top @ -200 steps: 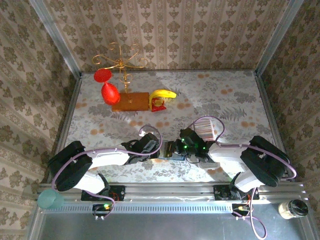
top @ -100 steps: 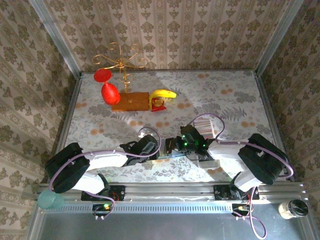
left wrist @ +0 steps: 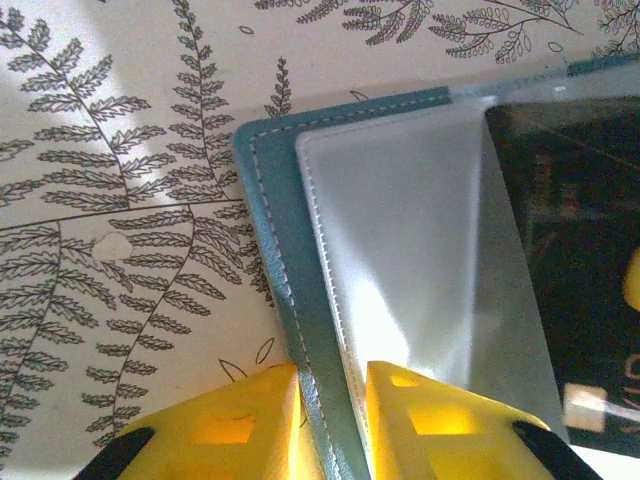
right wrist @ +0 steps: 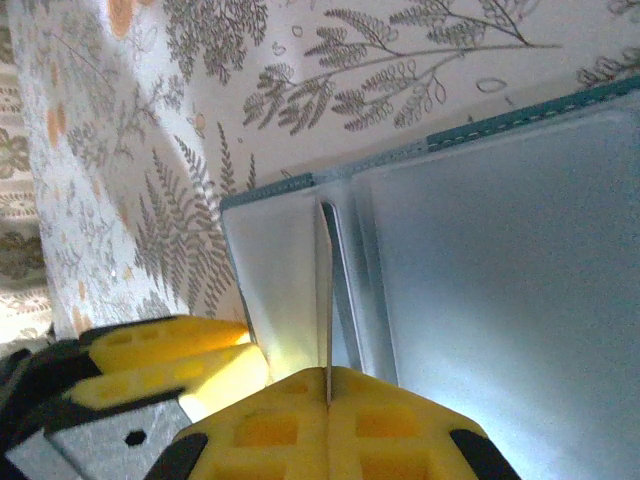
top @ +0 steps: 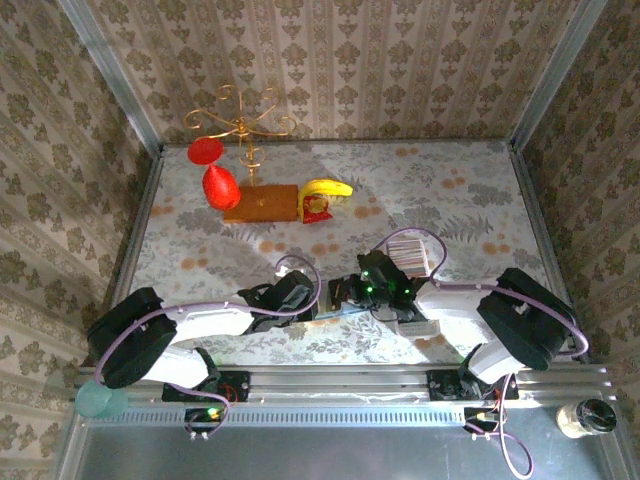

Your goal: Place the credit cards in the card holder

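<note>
Cloth with grey fern leaves covered the table. Seen from above, both arms reached to about 6 o'clock on it, close to the near edge. The left claw pointed in from 9 o'clock and the right claw from 3 o'clock, and they were just beside each other.

Between them lay the card holder, teal outside with a clear pocket inside, opened up. The left claw looked clamped on its teal edge, with one yellow finger on each side of the stitching. I think it was holding the holder steady.

The other credit cards stood in a striped row at about 1 o'clock from the holder, near it but not touching.

The smallest thing was one card. The right claw was squeezed tight on it, and its wrist camera saw the card edge-on, as a thin line. In that view it pointed to 12 o'clock, with its far end at the mouth of a clear pocket. I could not tell if the tip was inside.

My guess was that the step in hand was sliding this card in. The next move would need a slow, straight push along the pocket while the left claw stopped the holder from slipping. If the card tipped sideways, it could catch on the pocket's lip or bend.
</note>
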You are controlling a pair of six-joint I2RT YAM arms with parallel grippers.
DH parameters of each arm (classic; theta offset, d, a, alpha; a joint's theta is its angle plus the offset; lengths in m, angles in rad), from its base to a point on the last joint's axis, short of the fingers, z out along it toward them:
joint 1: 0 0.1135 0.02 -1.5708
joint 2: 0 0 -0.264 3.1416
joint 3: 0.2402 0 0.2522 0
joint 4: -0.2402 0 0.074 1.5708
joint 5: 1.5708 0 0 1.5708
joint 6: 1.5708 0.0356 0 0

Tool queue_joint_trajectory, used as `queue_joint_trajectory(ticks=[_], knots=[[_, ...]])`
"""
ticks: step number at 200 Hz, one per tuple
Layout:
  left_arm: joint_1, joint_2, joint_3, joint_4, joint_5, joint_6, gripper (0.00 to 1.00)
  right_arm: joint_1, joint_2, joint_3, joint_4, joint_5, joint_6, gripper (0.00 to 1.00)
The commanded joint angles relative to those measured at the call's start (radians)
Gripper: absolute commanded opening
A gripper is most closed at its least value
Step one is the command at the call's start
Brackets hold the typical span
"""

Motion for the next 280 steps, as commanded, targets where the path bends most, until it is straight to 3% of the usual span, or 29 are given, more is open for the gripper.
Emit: queue_joint_trajectory(ticks=[1,118,127,150,180,280], knots=[[-0.010,0.016,-0.038,-0.127,0.020,-0.011,0.25,0.008,-0.023,0.013,-0.134,-0.026,-0.037,0.00],[-0.011,0.031,-0.034,-0.113,0.026,-0.010,0.27,0.008,0.056,0.036,-0.021,-0.095,-0.023,0.00],[-0.011,0.029,-0.035,-0.115,0.021,-0.010,0.29,0.007,0.062,0.045,-0.034,-0.098,-0.030,0.04],[-0.009,0.021,-0.034,-0.121,0.015,-0.009,0.30,0.008,0.050,0.071,-0.132,-0.064,-0.069,0.25],[-0.009,0.026,-0.034,-0.117,0.024,-0.006,0.30,0.008,0.014,0.101,-0.272,0.014,-0.118,0.36],[-0.009,0.030,-0.038,-0.103,0.024,-0.007,0.30,0.032,0.099,0.214,-0.373,0.021,-0.212,0.26]])
